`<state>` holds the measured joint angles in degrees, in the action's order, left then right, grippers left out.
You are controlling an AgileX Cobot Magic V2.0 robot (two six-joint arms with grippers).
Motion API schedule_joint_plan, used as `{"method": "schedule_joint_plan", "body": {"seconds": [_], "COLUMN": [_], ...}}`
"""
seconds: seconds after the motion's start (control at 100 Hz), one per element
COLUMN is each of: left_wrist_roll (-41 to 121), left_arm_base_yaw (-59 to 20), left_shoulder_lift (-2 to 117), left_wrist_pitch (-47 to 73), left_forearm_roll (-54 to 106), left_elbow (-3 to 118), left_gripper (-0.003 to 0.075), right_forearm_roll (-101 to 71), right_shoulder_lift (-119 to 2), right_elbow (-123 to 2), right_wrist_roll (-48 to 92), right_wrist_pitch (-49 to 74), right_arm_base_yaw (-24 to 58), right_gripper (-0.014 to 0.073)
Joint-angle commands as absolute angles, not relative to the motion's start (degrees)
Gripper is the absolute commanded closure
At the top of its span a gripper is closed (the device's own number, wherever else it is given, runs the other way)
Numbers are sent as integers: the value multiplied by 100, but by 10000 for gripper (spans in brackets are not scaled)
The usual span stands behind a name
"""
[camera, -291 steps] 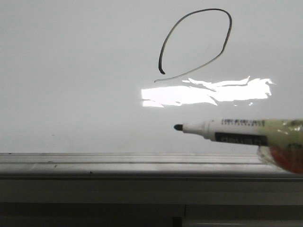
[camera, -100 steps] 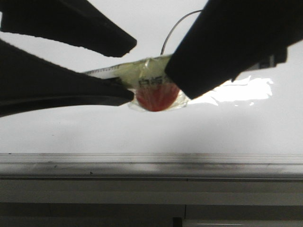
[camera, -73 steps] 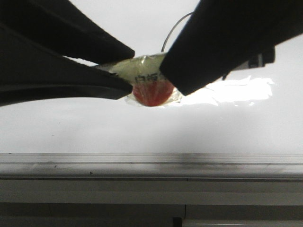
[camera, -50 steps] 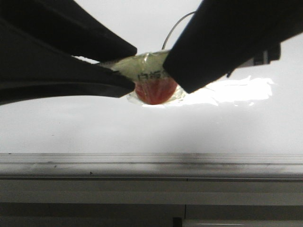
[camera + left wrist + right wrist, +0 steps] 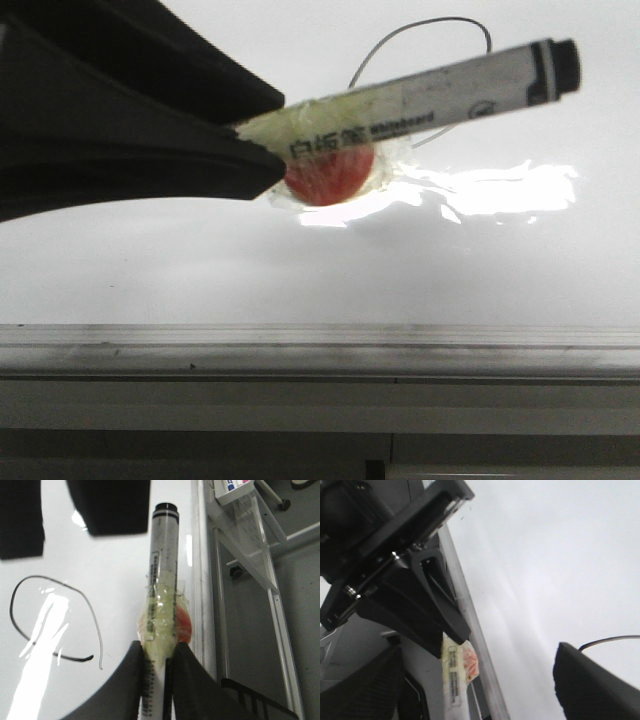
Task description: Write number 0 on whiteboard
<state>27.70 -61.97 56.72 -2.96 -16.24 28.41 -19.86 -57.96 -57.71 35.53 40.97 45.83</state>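
The number 0 [image 5: 440, 20] is a thin black oval on the whiteboard [image 5: 150, 270], partly behind the marker in the front view. It shows whole in the left wrist view, number 0 [image 5: 50, 578], and as a stroke end in the right wrist view, number 0 [image 5: 610, 640]. My left gripper [image 5: 275, 135] [image 5: 157, 652] is shut on a white marker [image 5: 420, 105] [image 5: 162, 580] wrapped in yellowish tape with a red lump. The marker's flat black end points away from the gripper, and its tip is hidden. My right gripper [image 5: 477, 680] [image 5: 60, 510] is open, apart from the marker [image 5: 454, 675].
A grey metal rail [image 5: 300, 345] runs along the whiteboard's near edge. A bright glare patch [image 5: 500, 190] lies below the oval. Beyond the rail in the left wrist view are a white frame [image 5: 250, 545], a tray of markers [image 5: 235, 490] and grey floor.
The right gripper, which gripped the marker's far end half a second ago, has let go and left the front view. The marker stays in the left gripper, slightly higher.
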Motion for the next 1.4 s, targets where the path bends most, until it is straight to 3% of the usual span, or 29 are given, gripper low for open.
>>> {"method": "schedule_joint_plan", "body": {"seconds": [0.0,0.07,0.14,0.31,0.65,1.39], "left_wrist_roll": [2731,2731,2731,2731,1672,672], "left_arm_base_yaw": [-6009,-5775,-5502,-5127,-5117,-5117], "left_shoulder_lift": [5611,5611,5611,5611,5803,7154], "left_wrist_pitch": [-826,-1129,-1494,-2626,-3241,-4127], "left_forearm_roll": [-770,-86,798,2998,3818,4324], "left_elbow": [3047,2991,2875,2448,2318,2330], "left_gripper": [740,740,740,740,740,740], "right_forearm_roll": [-1847,-1740,-1488,-221,736,848], "right_shoulder_lift": [-5431,-5160,-4868,-4092,-3186,-3177], "right_elbow": [-6009,-5998,-5998,-5988,-5988,-5195], "right_wrist_roll": [3592,3557,3171,2136,1186,1147], "right_wrist_pitch": [3769,3898,3966,4439,5542,5086], "right_arm_base_yaw": [4593,4593,4593,4593,4593,4593], "right_gripper": [90,125,214,667,661,662]}}
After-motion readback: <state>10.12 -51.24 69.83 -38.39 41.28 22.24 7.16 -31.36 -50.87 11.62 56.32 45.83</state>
